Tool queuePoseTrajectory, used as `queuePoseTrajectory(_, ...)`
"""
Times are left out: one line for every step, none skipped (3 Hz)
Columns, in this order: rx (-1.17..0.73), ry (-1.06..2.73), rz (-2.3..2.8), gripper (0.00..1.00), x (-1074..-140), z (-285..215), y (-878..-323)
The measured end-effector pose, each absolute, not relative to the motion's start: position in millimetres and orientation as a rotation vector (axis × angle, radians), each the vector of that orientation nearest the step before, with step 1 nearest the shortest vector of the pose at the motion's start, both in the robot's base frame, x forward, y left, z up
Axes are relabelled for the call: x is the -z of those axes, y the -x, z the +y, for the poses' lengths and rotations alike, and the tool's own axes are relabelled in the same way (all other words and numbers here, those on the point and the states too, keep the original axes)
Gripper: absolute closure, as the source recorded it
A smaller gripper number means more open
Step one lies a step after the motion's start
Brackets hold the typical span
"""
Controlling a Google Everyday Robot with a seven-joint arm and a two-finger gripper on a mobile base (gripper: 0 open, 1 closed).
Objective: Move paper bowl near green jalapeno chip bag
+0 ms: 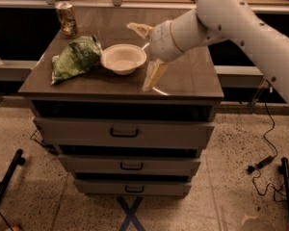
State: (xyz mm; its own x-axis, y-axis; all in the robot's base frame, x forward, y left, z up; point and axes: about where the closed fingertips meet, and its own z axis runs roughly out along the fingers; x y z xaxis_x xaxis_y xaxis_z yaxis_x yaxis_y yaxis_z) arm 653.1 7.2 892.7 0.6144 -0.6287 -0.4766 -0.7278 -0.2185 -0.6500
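Observation:
The off-white paper bowl [123, 58] sits upright on the dark cabinet top [183, 83], right beside the wrinkly green jalapeno chip bag [75, 58] on its left, nearly touching it. My gripper [144, 56] is just right of the bowl, open and empty. One finger [138, 29] points to the back left above the bowl's far side, the other finger [153, 76] hangs down toward the front right of the bowl. Neither finger touches the bowl.
A small metallic drink can [67, 19] stands at the back left corner of the cabinet top. The cabinet has three drawers [123, 132] below. A shelf runs behind. Cables [264, 162] lie on the floor at right.

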Motion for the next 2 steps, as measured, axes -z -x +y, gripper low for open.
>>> queuePoseTrajectory(-0.100,1.887,1.115,0.00,-914,-13,-649)
queuePoseTrajectory(-0.030,1.809,1.170,0.00,-944,-44,-638)
